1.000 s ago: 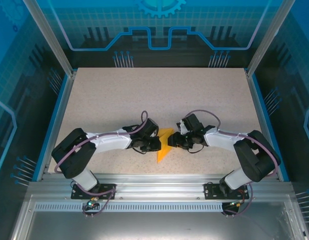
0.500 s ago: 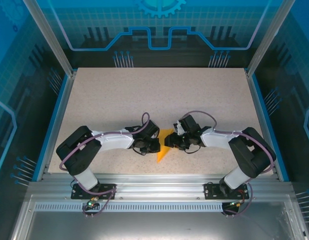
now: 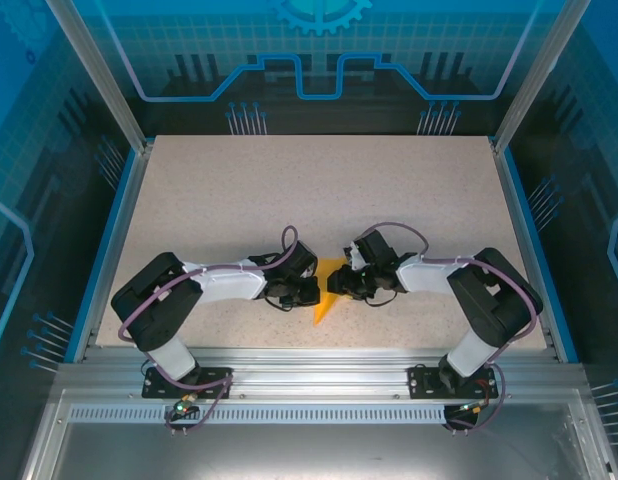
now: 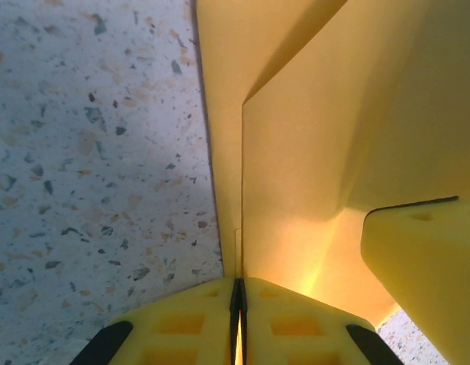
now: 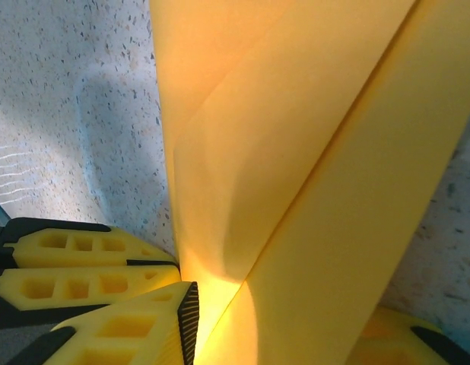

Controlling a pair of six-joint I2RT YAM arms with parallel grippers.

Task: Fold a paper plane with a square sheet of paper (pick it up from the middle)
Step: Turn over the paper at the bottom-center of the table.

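Lower centre of the counter: left hand pinches the folded orange paper, right hand straddles it, grip unclear; the crease probably wants firm, even pressure with edges aligned.

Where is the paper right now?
In the top view, the paper is near the front middle of the table, between the left gripper, which is shut on its edge, and the right gripper.

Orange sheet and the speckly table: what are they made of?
The orange sheet looks like thin matte paper: it holds sharp creases and light glows through it. The table looks like smooth speckled stone or laminate; which, I cannot tell.
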